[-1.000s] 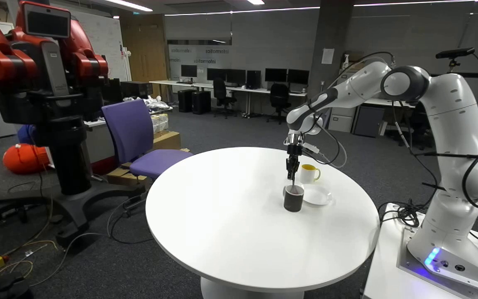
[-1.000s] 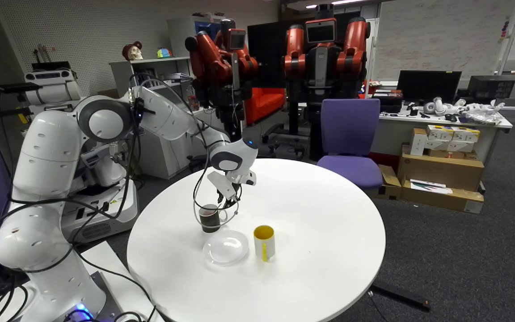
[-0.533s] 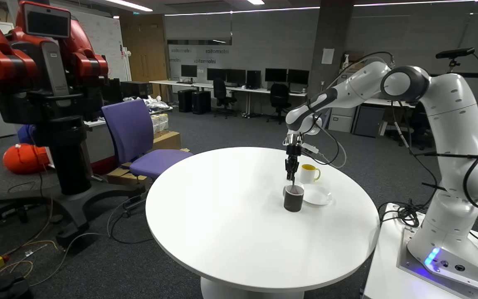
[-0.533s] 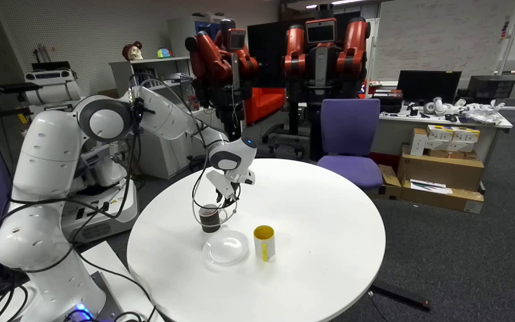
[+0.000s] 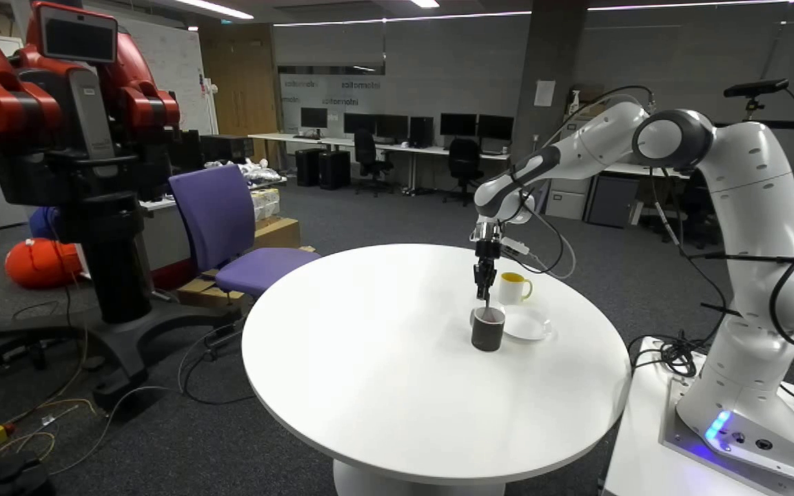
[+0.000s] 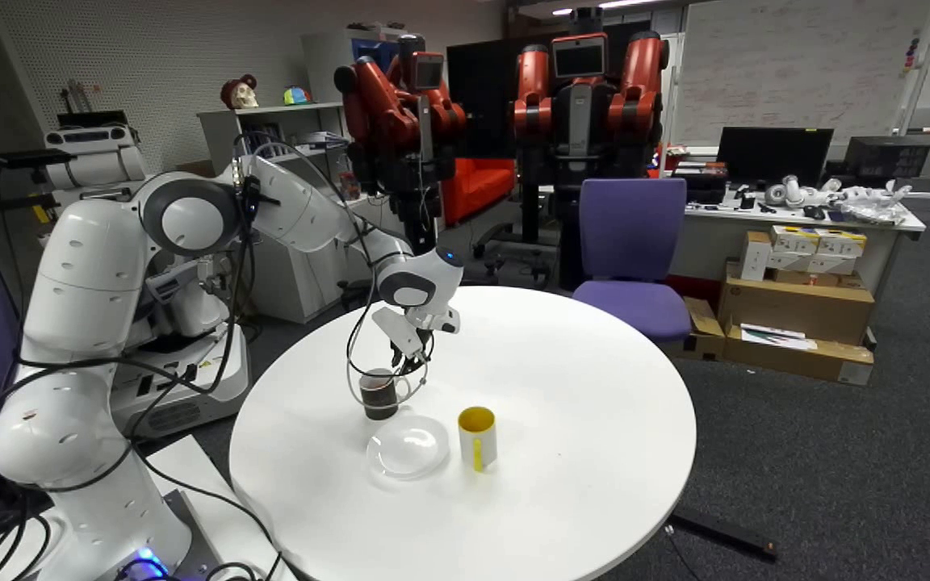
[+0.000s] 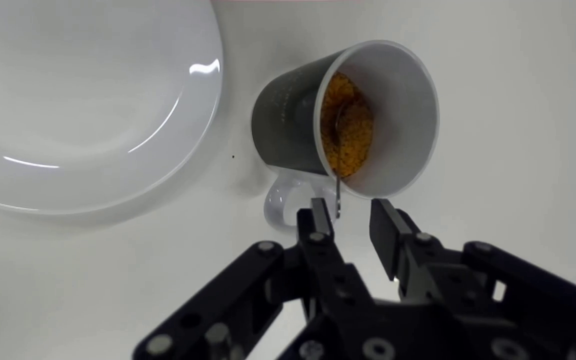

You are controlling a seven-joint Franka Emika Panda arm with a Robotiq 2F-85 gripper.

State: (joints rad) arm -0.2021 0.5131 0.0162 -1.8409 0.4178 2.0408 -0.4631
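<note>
My gripper is open above a dark grey mug, with a clear gap between its fingers. A thin metal spoon leans in the mug. Its handle end lies between the fingertips in the wrist view, closer to the left finger; I cannot tell whether they touch. The mug has a white inside, a pale handle and an orange-brown content at its bottom. The mug stands upright in both exterior views, under the gripper.
A white plate lies beside the dark mug. A white mug with yellow inside and handle stands near the plate; it also shows in an exterior view. All rest on a round white table. A purple chair stands at its edge.
My gripper has shifted very slightly, to the left in both exterior views, then stayed still. The mugs and plate have not moved.
</note>
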